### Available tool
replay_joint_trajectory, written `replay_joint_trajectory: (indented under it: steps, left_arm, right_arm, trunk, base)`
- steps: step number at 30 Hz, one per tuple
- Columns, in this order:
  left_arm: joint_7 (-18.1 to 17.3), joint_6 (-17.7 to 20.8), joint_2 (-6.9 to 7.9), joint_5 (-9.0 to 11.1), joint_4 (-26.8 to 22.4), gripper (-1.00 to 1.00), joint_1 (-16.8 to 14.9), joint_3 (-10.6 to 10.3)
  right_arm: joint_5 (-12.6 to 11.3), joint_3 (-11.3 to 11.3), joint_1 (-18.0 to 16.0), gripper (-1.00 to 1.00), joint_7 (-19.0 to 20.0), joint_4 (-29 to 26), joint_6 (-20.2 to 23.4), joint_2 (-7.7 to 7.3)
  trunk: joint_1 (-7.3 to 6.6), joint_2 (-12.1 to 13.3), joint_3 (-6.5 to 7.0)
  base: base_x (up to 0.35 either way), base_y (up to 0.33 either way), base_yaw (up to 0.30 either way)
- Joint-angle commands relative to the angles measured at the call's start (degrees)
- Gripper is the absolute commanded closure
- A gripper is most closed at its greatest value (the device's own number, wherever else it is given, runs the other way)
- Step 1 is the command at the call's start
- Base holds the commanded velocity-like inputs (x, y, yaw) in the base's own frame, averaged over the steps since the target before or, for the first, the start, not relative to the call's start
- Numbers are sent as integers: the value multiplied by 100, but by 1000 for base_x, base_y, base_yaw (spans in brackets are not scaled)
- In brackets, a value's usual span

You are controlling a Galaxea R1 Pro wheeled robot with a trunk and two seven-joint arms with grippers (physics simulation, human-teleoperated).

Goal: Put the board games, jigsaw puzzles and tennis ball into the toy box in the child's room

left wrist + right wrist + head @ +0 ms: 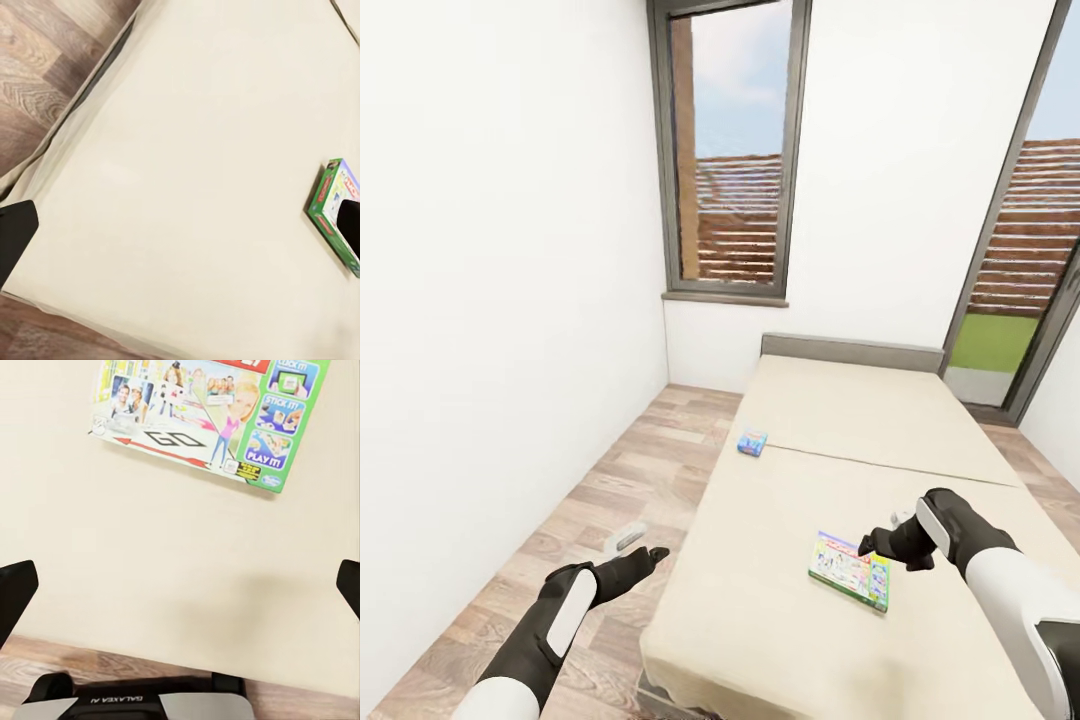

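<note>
Two game boxes lie on the bed (780,600): the green-edged one (850,570) just beside and below the right gripper (872,546), whose fingers stand wide apart above bare mattress, not touching it; the small blue one (752,442) sits well apart, near the bed's left edge. The left gripper (650,553) hovers over the mattress near the bed's left edge, fingers spread, holding nothing. Open mattress surrounds both boxes.

Beige bed (880,440), grey frame: green-edged board game (850,571) flat near foot; small blue box (752,442), probably game, mid-left edge.
</note>
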Motion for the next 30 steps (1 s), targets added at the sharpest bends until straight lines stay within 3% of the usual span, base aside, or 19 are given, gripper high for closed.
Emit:
replay_joint_trajectory:
  steps: [1, 11, 20, 30]
  left_arm:
    - [-24, 42, -9, 2, -4, -100, -3, 31]
    - [-24, 109, -16, 8, -18, -100, -8, 31]
    - [-2, 714, -11, -22, -558, -100, 24, 6]
    - [20, 922, -13, -22, -839, -100, 65, 6]
  right_arm:
    - [-26, -12, -9, -100, -9, -5, 31, -23]
    - [-32, -23, -104, -100, -12, -7, 37, -218]
    - [-36, -95, -276, -100, -13, -10, -10, -387]
    - [-37, -159, -484, -100, -13, -4, -52, -433]
  trunk:
    - [0, -4, -15]
    - [0, -4, -107]
    - [0, -4, -191]
    - [0, -4, -285]
  base:
    - [5, 10, 0]
    - [2, 4, 0]
    - [0, 0, 0]
    - [0, 0, 0]
